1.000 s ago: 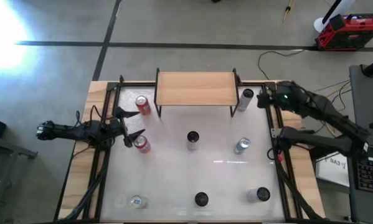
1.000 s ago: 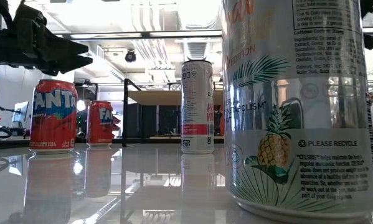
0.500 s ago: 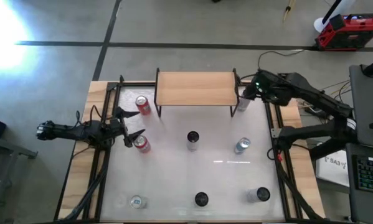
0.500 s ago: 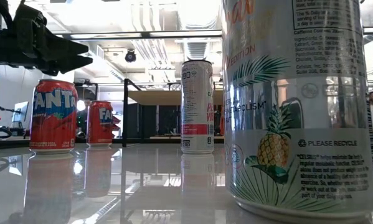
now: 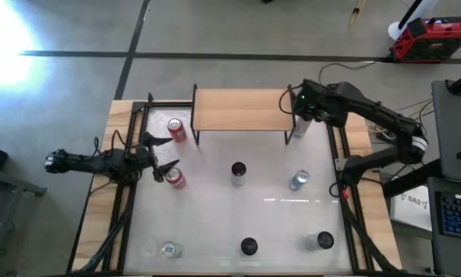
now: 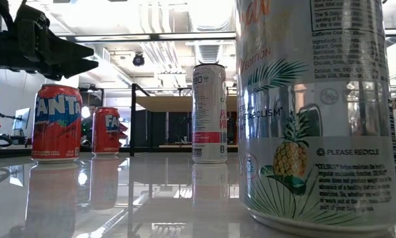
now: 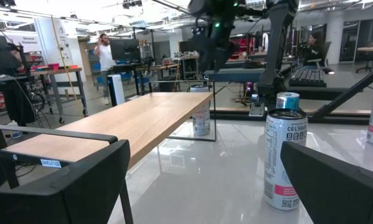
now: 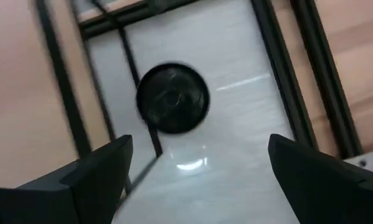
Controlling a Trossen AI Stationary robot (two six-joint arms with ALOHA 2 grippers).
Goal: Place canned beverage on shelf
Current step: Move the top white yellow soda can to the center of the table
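My right tool (image 5: 301,105) hangs above the white can (image 5: 300,125) that stands upright just off the right end of the shelf (image 5: 242,109), its long axis vertical and its dark top (image 8: 172,98) facing straight up at my wrist camera. My two fingers (image 8: 102,169) are spread wide and grip nothing; the can's lid shows between them. The can is slim and pale. The shelf is a light tan wooden board on thin black legs, its long side running across the far edge of the table (image 5: 215,215). My left tool (image 5: 162,154) waits open near the red can (image 5: 175,178) at the table's left side
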